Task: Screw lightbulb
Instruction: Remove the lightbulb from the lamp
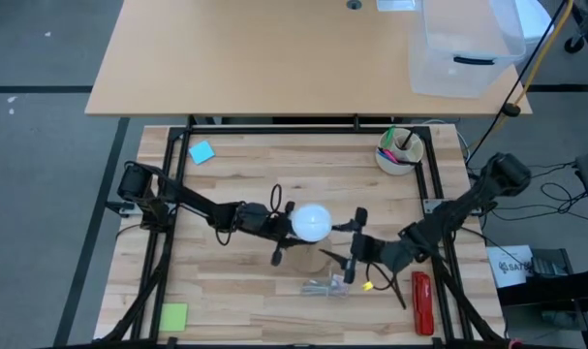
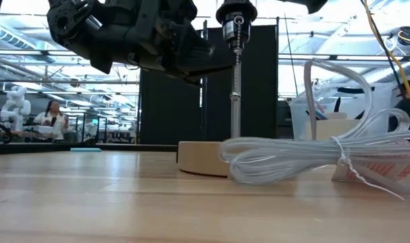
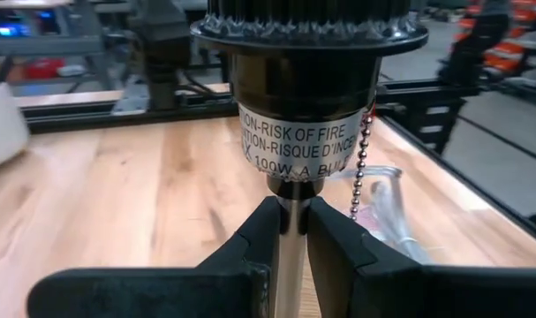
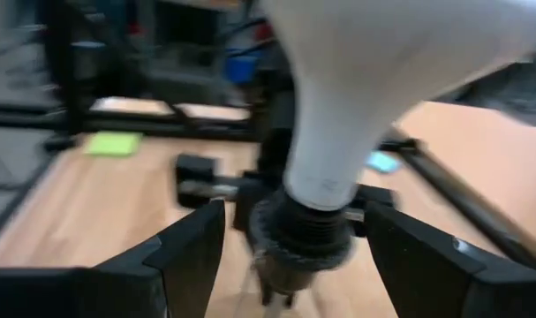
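nearest in the low view lies a coil of clear-sheathed cord (image 2: pixel 306 158) on the butcher-block table (image 2: pixel 90 202), tied at one end, with the round wooden base (image 2: pixel 201 157) just behind it and a thin metal stem (image 2: pixel 236 101) rising upright from the disc.

the left gripper (image 3: pixel 290 231) reaches in from the left side with its arm stretched low across the table, fingers pinching that stem just under the black socket (image 3: pixel 307 88); a bead chain (image 3: pixel 363 168) hangs beside the socket's white warning label.

the right gripper (image 4: pixel 294 243) comes from the right, elbow bent, its fingers spread wide on either side of the socket, not touching the lightbulb (image 4: pixel 382 79). the lightbulb, smooth white with a tapering neck, sits upright in the socket, its globe (image 1: pixel 311 222) between the two grippers.

farther off, a white cup of pens (image 1: pixel 399 150) stands by the far right frame rail, a blue note (image 1: pixel 201 152) far left, with open wood between them.
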Robot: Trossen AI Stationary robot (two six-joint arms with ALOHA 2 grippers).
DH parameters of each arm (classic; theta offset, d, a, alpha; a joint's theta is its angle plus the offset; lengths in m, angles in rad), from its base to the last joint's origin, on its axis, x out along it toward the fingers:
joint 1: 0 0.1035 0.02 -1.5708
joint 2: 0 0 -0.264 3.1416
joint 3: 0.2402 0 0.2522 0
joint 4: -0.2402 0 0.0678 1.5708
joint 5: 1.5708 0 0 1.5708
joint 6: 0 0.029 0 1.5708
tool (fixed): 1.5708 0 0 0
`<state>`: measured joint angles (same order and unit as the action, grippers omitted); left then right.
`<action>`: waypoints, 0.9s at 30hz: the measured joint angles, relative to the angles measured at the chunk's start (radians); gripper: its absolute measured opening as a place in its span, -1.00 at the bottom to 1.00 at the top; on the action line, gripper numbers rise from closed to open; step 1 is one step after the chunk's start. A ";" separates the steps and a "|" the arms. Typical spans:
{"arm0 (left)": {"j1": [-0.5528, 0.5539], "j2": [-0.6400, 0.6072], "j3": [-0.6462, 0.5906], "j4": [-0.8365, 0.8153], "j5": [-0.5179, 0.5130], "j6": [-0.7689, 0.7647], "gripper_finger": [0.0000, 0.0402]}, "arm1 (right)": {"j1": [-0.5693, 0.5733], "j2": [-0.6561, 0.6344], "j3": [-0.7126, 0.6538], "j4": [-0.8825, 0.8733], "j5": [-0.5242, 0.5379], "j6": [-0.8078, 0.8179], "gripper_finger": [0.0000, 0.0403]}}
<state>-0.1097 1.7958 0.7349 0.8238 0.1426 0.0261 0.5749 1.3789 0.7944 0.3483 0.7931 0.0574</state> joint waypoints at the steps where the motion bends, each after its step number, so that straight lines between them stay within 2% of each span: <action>1: -0.004 0.000 0.000 0.000 -0.018 -0.001 -0.76 | 0.014 0.008 0.005 0.000 0.063 0.010 0.32; 5: -0.009 0.000 0.000 0.001 -0.075 -0.001 -0.76 | 0.049 0.053 0.034 0.016 0.276 0.029 0.32; 12: -0.008 0.001 0.000 0.008 -0.172 -0.022 -0.76 | 0.039 0.184 0.126 0.047 0.393 0.032 0.32; 17: -0.008 0.001 0.000 0.008 -0.201 -0.045 -0.76 | 0.022 0.277 0.218 0.048 0.571 -0.005 0.32; 23: -0.008 0.001 0.000 0.008 -0.303 -0.079 -0.76 | -0.013 0.351 0.317 0.049 0.602 -0.006 0.32; 27: -0.009 0.001 0.000 0.008 -0.360 -0.102 -0.76 | -0.045 0.386 0.347 0.052 0.683 0.056 0.32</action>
<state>-0.1184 1.7966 0.7345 0.8315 -0.2171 -0.0758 0.5300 1.7645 1.1412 0.4004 1.4762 0.1131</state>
